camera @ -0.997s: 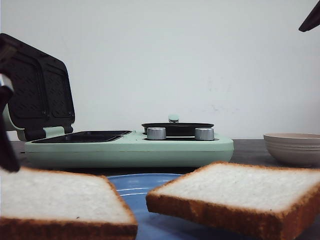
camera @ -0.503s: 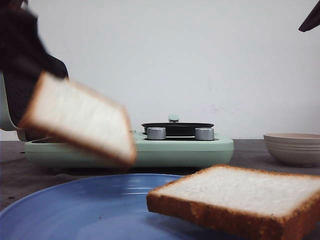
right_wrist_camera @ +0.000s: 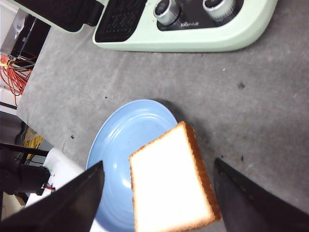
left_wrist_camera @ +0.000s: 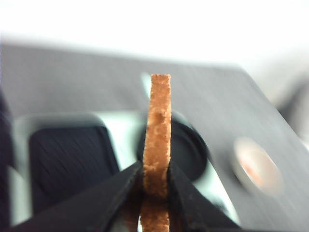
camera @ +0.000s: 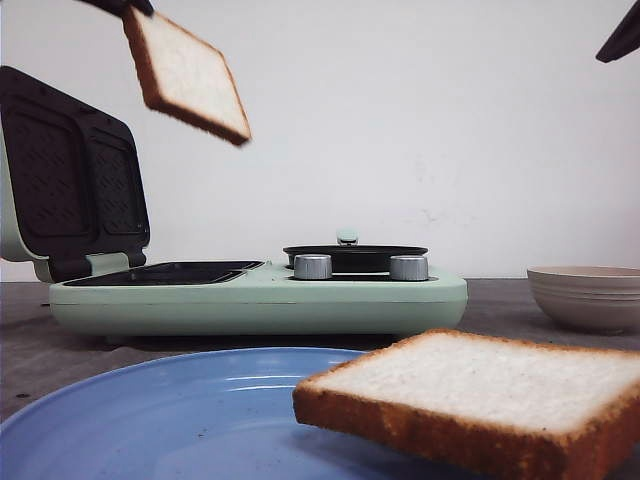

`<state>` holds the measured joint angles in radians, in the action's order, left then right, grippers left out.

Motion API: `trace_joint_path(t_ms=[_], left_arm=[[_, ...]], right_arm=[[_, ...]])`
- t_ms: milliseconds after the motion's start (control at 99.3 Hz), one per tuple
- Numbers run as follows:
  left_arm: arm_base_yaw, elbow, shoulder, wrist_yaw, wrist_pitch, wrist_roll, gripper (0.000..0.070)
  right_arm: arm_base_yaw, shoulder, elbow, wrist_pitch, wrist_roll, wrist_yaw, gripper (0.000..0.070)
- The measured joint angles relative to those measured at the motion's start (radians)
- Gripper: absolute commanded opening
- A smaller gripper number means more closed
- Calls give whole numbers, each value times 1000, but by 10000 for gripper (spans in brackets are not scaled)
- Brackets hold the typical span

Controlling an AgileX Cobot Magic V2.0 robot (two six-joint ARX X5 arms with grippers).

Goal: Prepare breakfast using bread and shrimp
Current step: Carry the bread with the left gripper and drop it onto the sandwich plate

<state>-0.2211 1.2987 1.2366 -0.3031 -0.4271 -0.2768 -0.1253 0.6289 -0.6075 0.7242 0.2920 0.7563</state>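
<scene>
We see left gripper (left_wrist_camera: 155,181) pinching slice (camera: 186,73) by crust edge, high above maker (camera: 258,292). Bread light, soft, crushable; edge grip suits. Second slice (right_wrist_camera: 170,185) on plate (right_wrist_camera: 118,135); right gripper (right_wrist_camera: 157,193) spread, probably clear of it.

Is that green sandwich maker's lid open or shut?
Open: the sandwich maker's lid stands upright, its dark plates exposed.
</scene>
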Motion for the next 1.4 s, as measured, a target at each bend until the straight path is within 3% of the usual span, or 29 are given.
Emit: trace_joint_path(t_ms=[272, 564, 745, 866, 1158, 1399], left_arm=[[-79, 59, 146, 242, 91, 39, 3], [-185, 153, 346, 581, 97, 262, 3], [-211, 175, 458, 732, 110, 429, 3], [-216, 175, 517, 749, 116, 495, 3], [-219, 175, 550, 772, 220, 571, 3], [-219, 175, 561, 773, 231, 656, 3]], right_arm=[[-27, 0, 0, -35, 0, -18, 444], [-32, 0, 0, -35, 0, -27, 444], [-32, 0, 0, -34, 0, -27, 444], [-32, 0, 0, -33, 0, -27, 443], [-32, 0, 0, -17, 0, -27, 444], [-32, 0, 0, -7, 3, -27, 444]])
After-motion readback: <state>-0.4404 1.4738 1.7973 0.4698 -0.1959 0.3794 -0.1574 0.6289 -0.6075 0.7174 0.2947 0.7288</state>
